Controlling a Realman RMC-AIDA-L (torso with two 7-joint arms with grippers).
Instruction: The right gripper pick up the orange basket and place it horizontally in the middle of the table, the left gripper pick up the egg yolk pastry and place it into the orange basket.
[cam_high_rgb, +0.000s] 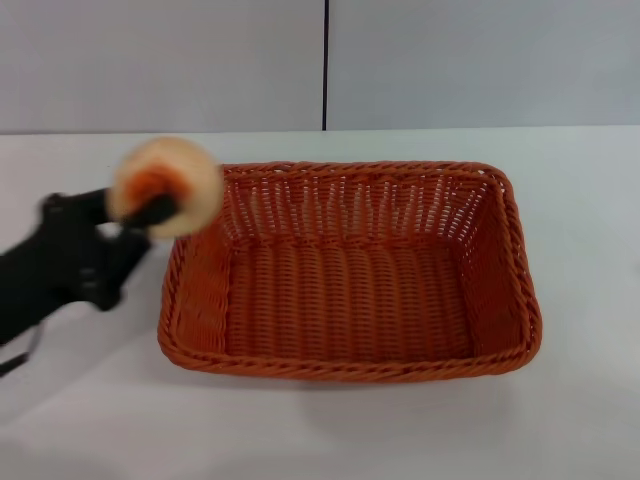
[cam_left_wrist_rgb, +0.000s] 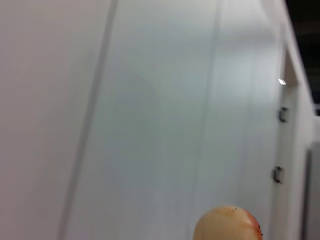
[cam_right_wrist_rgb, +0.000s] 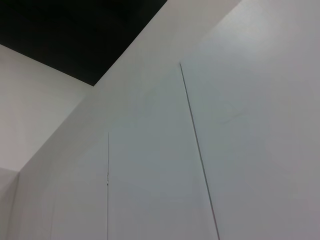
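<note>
White table (cam_high_rgb: 90, 440): bare surface along its near edge and to the right of the orange basket (cam_high_rgb: 350, 368), which lies lengthwise at mid-table with nothing inside it. Left gripper (cam_high_rgb: 150, 212), black, reaches in from the left, fingers closed on the egg yolk pastry (cam_high_rgb: 166, 187), held raised just outside the basket's left far corner, orange glazed face toward the head camera. Grey wall (cam_high_rgb: 160, 60) closes the far edge; right gripper out of sight.

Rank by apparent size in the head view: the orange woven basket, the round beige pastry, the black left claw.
1. Orange woven basket, clearly largest.
2. Black left claw, counting its visible body.
3. Round beige pastry, though raised nearer the camera.
</note>
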